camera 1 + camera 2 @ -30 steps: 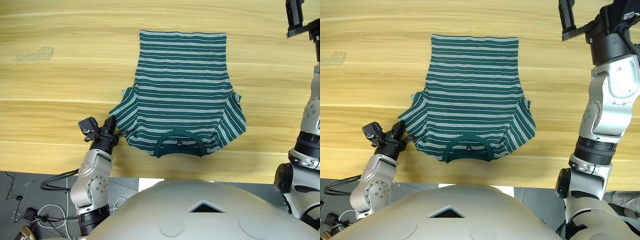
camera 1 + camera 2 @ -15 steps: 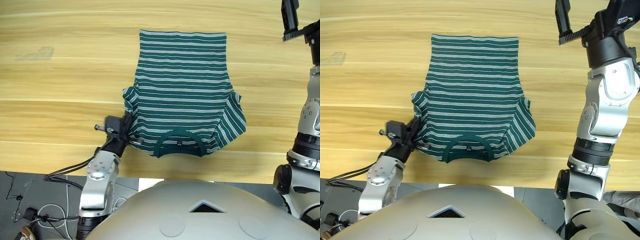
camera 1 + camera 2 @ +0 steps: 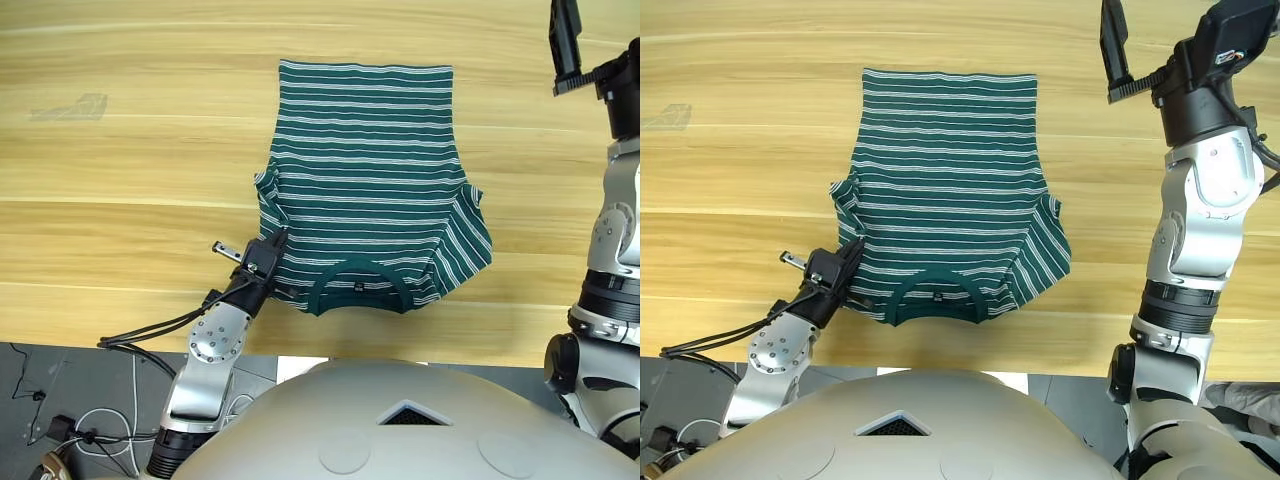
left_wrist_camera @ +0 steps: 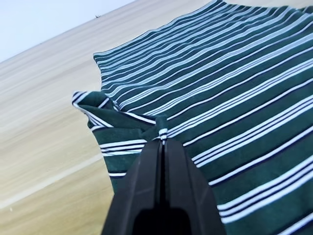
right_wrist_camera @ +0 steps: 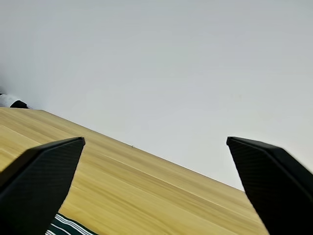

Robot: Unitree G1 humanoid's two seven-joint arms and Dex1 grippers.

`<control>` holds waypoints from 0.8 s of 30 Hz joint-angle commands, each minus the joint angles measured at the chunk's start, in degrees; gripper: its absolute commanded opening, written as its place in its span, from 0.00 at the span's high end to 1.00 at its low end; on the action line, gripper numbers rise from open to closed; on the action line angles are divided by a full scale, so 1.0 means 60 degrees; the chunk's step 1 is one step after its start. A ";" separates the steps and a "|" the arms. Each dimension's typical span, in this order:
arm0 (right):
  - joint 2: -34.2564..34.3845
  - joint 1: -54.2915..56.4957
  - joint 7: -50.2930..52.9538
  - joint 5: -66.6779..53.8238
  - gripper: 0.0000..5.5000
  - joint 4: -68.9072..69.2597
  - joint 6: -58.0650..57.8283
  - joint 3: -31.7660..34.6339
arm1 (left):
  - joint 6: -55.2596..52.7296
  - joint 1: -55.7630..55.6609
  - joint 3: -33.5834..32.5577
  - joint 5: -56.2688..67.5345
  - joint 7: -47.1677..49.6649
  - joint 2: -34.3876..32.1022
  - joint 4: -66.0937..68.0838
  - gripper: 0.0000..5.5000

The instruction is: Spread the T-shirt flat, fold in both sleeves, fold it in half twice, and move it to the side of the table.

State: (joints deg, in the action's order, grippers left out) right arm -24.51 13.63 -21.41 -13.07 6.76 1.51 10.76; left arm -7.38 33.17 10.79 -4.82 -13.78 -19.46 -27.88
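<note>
The T-shirt (image 3: 365, 170) is judged light and limp, best held at hems. Its sleeve (image 4: 105, 122) is pinched by the left gripper (image 4: 162, 139), while the right gripper (image 5: 154, 142) is held spread, well apart.

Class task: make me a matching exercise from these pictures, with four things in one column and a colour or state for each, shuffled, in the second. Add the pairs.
Column A
1. left claw
2. right claw
3. T-shirt
4. table

Column B
a. open, held up at the far right
b. dark green with pale stripes
c. shut on T-shirt fabric
d. light wood

Pairs: 1-c, 2-a, 3-b, 4-d
</note>
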 commanded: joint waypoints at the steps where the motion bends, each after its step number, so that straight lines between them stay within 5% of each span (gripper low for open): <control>1: 0.0045 -0.0112 -0.0057 0.0079 0.02 -0.0094 0.0074 -0.0025 | -0.0076 0.0086 0.0358 -0.0155 -0.0408 -0.0255 -0.0597 1.00; 12: -0.0001 -0.0321 -0.0088 0.0014 0.02 -0.0088 0.0120 0.0097 | -0.0203 -0.0211 0.1267 -0.0661 -0.0979 -0.0561 0.0726 1.00; 16: 0.0001 -0.0427 -0.0161 -0.0071 0.02 -0.0135 0.0093 0.0113 | -0.0218 -0.0243 0.1108 -0.0145 -0.1111 -0.0326 0.0704 0.89; 24: -0.0696 -0.1985 -0.2979 -0.2435 0.02 0.0540 -0.1772 -0.0057 | 0.1472 0.0832 0.1296 0.3759 -0.4192 -0.1499 -0.1983 0.74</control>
State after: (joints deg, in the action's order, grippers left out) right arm -26.11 5.40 -34.14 -23.72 8.54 -5.45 10.39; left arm 0.08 35.99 19.51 11.23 -34.31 -25.47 -35.69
